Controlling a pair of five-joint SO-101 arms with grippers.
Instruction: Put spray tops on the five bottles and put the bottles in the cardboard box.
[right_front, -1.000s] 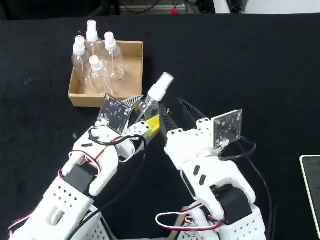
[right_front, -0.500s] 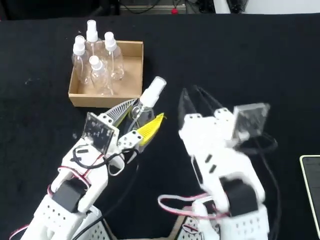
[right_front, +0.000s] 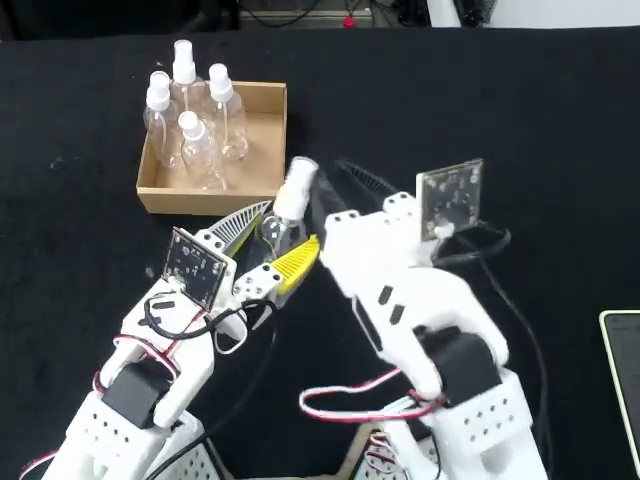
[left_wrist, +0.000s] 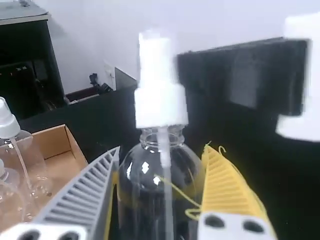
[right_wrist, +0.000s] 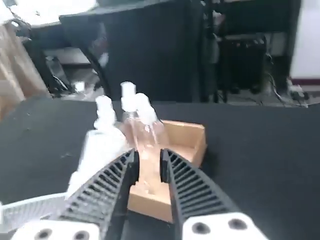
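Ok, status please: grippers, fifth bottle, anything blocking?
Left gripper shut on bottle, spray top on its neck. Right gripper open, beside the top. Four capped bottles in cardboard box.

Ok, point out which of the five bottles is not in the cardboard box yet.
The bottle clamped in the left gripper, just outside the cardboard box's near corner. The other four bottles stand inside the box.

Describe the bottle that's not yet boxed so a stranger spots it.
Find the cardboard box at the far left of the table. Off its near right corner, a clear spray-topped bottle sits between the left gripper's grey and yellow fingers. The other four bottles stand inside the box.
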